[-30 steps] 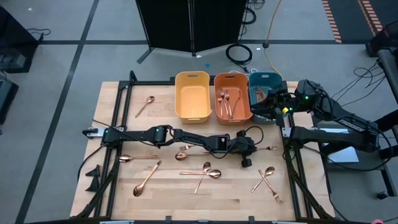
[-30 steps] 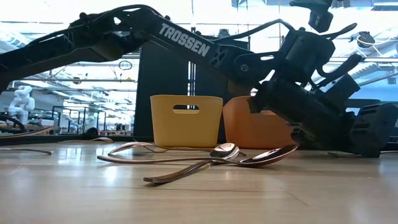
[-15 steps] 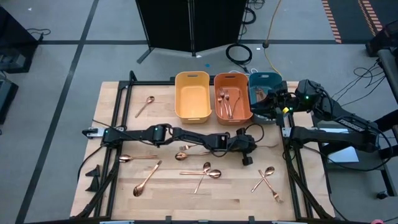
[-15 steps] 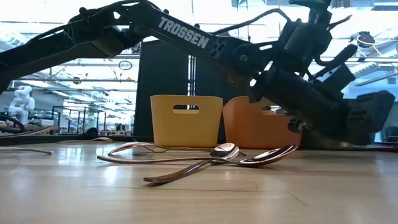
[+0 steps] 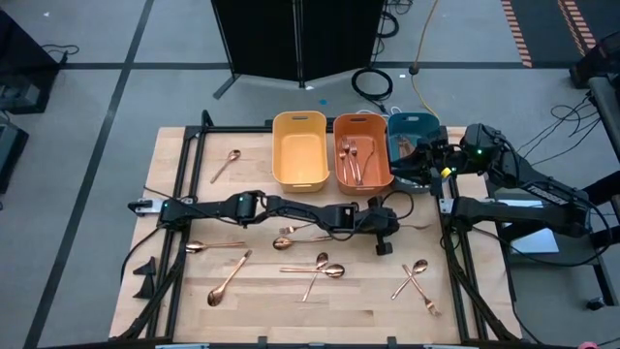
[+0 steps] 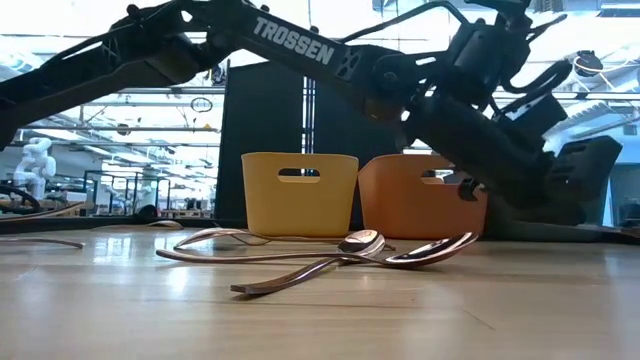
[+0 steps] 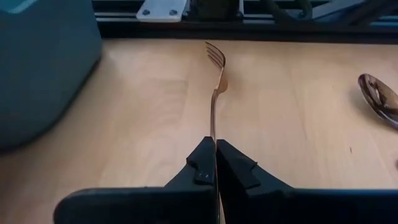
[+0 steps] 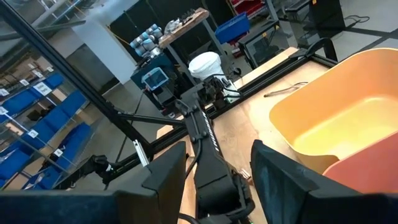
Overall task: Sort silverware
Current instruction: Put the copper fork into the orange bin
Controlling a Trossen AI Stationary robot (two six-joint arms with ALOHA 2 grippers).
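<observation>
My left claw [image 7: 216, 163]: pinched tight on the handle of a copper fork [image 7: 213, 93], whose tines point away from my fingers [image 7: 200, 167]. From above, this claw [image 5: 387, 231] lies stretched low across the table [image 5: 184, 291], just on the near side of the orange bin [image 5: 362, 176], toward that bin's teal-side corner.

Held fork: in the high view it [image 5: 418, 228] pokes out past my fingertips, on the near side of the teal bin [image 5: 412, 126].

My right claw [image 8: 217, 177]: fingers [image 8: 163, 177] partly open, gripping nothing. It [image 5: 412, 167] hangs beside the orange bin, over the teal one.

Orange bin: middle of three in a row; it already holds a few copper pieces [image 5: 353, 160].

Yellow bin [image 5: 298, 147]: touching the orange bin on the side away from the teal one; I see nothing in it.

Loose silverware: a lone spoon [image 5: 226, 165] lies beyond the yellow bin, well apart from the orange bin. Nearer the front edge than the orange bin lie a spoon [image 5: 215, 245], another spoon [image 5: 229, 278], a crossed group [image 5: 315, 271] and a crossed pair [image 5: 417, 281].

Low view: two crossed spoons lie on the wood in front of the orange bin [image 6: 415, 205], my left arm [image 6: 300, 55] spanning above them.
</observation>
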